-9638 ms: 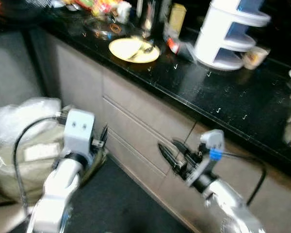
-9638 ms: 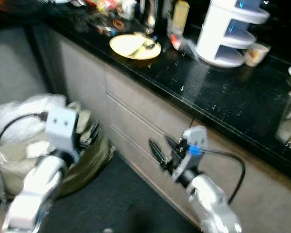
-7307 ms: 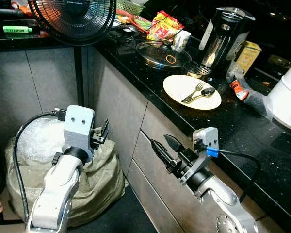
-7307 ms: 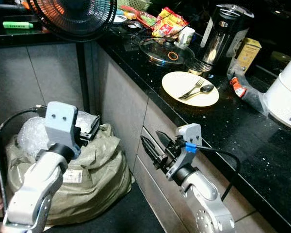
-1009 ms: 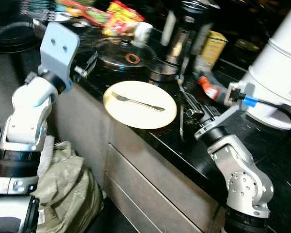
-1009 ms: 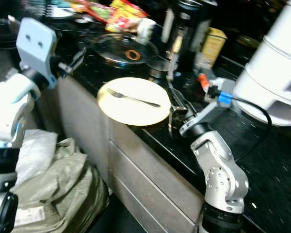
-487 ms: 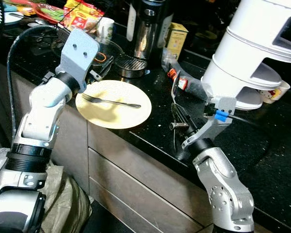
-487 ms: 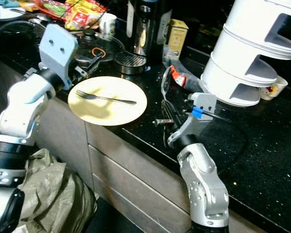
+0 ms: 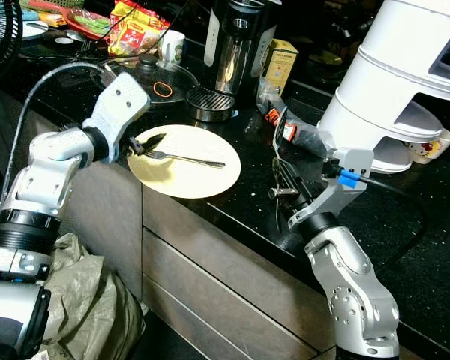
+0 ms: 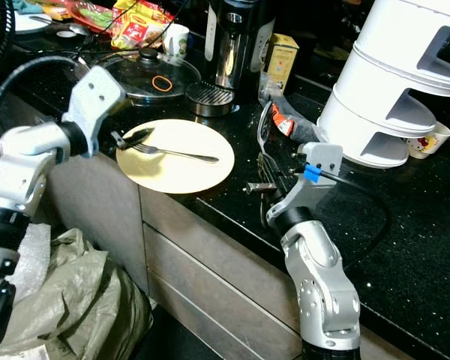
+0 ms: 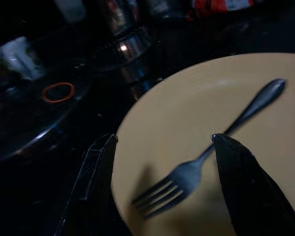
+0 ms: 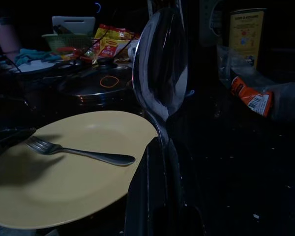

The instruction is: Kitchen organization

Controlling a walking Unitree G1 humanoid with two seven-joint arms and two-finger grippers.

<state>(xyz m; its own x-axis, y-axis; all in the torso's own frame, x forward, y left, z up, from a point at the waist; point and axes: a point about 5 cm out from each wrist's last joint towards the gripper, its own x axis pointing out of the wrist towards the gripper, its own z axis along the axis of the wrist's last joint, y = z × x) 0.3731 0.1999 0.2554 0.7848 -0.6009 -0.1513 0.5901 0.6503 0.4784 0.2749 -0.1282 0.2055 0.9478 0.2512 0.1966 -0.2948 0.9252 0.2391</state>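
Observation:
A yellow plate (image 9: 181, 177) lies on the black counter near its front edge. A metal fork (image 9: 186, 158) rests across it, tines toward my left arm. My left gripper (image 9: 145, 142) hovers open over the tines end; in the left wrist view its fingers (image 11: 96, 187) stand wide apart on either side of the fork (image 11: 211, 152). My right gripper (image 9: 286, 186) is to the right of the plate, shut on a metal spoon (image 9: 274, 142) that points up, bowl uppermost. The right wrist view has the spoon (image 12: 162, 64) upright in front of the plate (image 12: 73, 187).
A white tiered rack (image 9: 405, 82) stands at the right, a small cup (image 9: 435, 145) beside it. Behind the plate are a black and steel coffee machine, a yellow box (image 9: 279, 64), a glass lid (image 9: 139, 79), a mug (image 9: 170, 45) and snack packets (image 9: 131, 30). Grey drawers (image 9: 210, 277) and a sack (image 9: 90, 315) lie below.
The spoon that lay on the plate with the fork is now in my right gripper. Over the last second my left gripper came down to the fork's tines. The camera has shifted.

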